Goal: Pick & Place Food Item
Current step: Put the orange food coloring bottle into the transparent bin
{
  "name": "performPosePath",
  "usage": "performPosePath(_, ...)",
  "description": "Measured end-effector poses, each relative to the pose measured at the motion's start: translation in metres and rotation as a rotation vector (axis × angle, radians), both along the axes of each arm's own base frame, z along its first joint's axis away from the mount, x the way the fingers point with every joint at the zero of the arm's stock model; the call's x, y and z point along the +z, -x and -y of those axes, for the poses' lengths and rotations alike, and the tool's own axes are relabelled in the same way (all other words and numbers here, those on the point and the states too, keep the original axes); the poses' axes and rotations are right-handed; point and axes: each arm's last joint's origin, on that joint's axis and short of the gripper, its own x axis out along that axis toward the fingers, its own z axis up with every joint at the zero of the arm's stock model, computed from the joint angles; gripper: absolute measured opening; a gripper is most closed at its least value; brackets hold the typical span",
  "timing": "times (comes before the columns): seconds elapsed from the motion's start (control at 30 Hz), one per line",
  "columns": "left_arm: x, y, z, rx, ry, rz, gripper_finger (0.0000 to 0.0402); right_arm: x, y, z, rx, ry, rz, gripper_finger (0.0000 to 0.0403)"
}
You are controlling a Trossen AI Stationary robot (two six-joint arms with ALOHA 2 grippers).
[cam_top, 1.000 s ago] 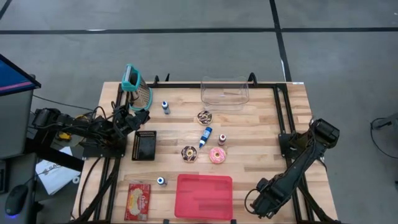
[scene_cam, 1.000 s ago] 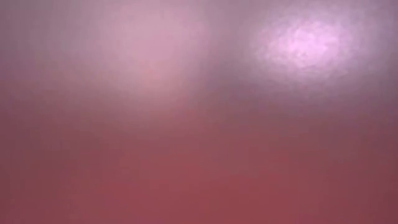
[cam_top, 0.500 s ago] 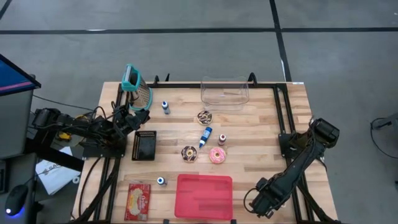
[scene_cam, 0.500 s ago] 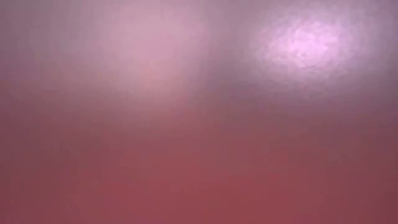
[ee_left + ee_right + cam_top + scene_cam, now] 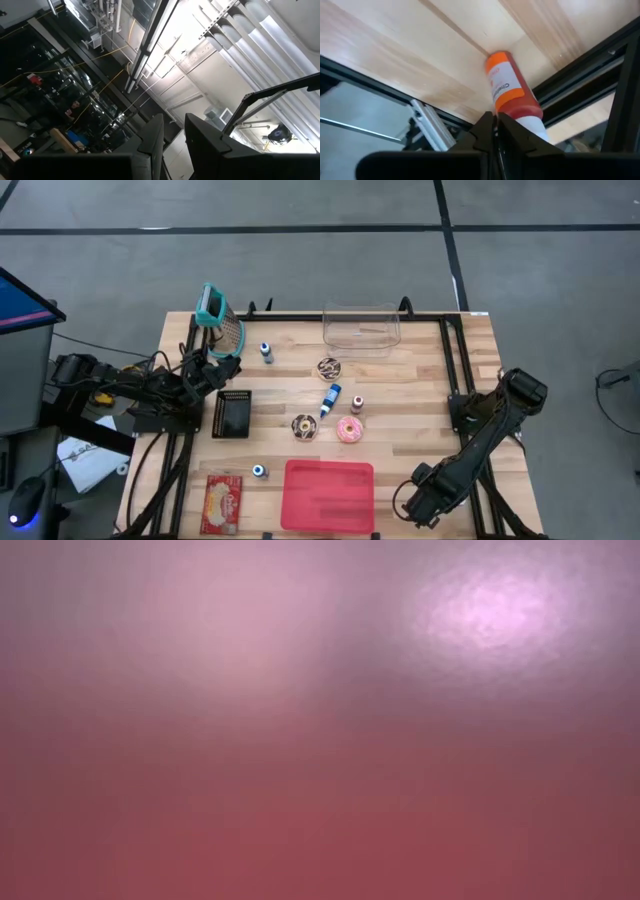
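A: Looking down from above, where is the right gripper [image 5: 418,508]?

B: Low at the near right corner of the worktop [image 5: 420,395], just right of the red tray [image 5: 328,497]. Its own camera shows the two fingers [image 5: 489,131] pressed together with nothing between them. A white-capped red bottle [image 5: 510,92] stands on the wood just past the tips, beside the black frame rail [image 5: 580,75].

A: And the left gripper [image 5: 212,372]?

B: At the left edge, next to the black box [image 5: 232,414] and just below the grater [image 5: 222,320]. Its wrist camera points up at ceiling lights and pipes. The fingers [image 5: 150,142] stand slightly apart, and nothing shows between them.

A: What about the food?

B: A pink donut [image 5: 350,430] lies mid-worktop, with a chocolate donut [image 5: 305,427] just to its left, apart from it. Another dark donut [image 5: 329,367] sits farther back. A blue tube [image 5: 330,400] lies between them, and a small bottle [image 5: 357,404] stands beside the tube.

A: Anything else on the wood?

B: A clear bin [image 5: 361,328] at the far edge, a snack packet [image 5: 222,503] at the near left corner, a little blue-capped bottle [image 5: 266,352] near the grater and a small round thing [image 5: 258,471] left of the tray. No gripper touches any food

A: The low camera?

B: Only a pinkish-red blur; nothing can be made out
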Motion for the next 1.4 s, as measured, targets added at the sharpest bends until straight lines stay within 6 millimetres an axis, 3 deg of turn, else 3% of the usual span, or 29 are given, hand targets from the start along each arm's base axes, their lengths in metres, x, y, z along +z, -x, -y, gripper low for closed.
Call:
performPosePath(0.17,-0.001,-0.001,0.000,0.001,-0.002,-0.013,0.0076,0.022,0.000,0.015,-0.034,0.017,0.101,0.0052)
performPosePath(0.3,-0.001,-0.001,0.000,0.003,-0.005,-0.017,0.0076,0.031,0.003,0.026,-0.052,0.042,0.083,0.0092)
performPosePath(0.53,-0.001,-0.001,0.000,0.016,-0.022,-0.024,0.0076,0.016,0.012,0.028,0.053,-0.035,-0.067,0.0193)
performPosePath(0.7,-0.001,-0.001,0.000,0.015,-0.021,-0.025,0.0076,0.012,0.014,0.030,0.058,-0.056,-0.068,0.0245)
performPosePath(1.4,-0.001,-0.001,0.000,0.029,-0.006,-0.024,0.0076,0.001,0.028,0.010,0.063,-0.112,-0.041,0.0240)
